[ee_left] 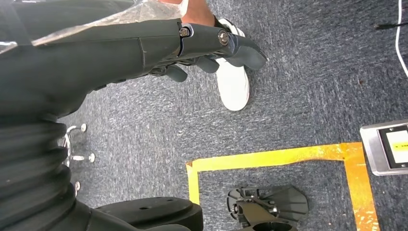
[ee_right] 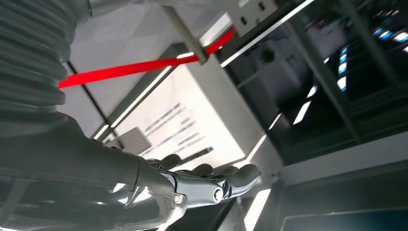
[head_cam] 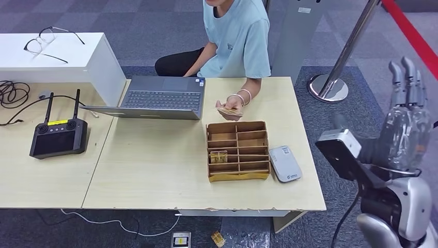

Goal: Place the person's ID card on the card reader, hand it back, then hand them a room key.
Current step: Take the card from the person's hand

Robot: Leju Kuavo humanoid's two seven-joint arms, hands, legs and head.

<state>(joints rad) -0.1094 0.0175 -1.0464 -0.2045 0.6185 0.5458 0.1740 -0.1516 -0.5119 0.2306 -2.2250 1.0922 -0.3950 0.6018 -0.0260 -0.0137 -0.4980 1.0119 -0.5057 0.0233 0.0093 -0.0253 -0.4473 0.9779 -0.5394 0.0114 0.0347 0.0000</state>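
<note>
- Right hand [head_cam: 405, 119] raised at the desk's [head_cam: 155, 170] right side, fingers [ee_right: 226, 185] released and nearly straight, holding nothing.
- Left hand [ee_left: 202, 48] hangs toward the carpet, fingers loosely curled, nothing in them.
- Card reader [head_cam: 285, 163] lies just beside the divided cardboard tray [head_cam: 238, 151], where one small card-like item [head_cam: 218, 156] sits; likely a room key.
- Farther off, the person's hand [head_cam: 231, 106] holds a card-like thing, probably the ID card [head_cam: 228, 110].
- Judgement: first step, card not yet taken. Next: reach the right hand toward the person's hand and take the card.
</note>
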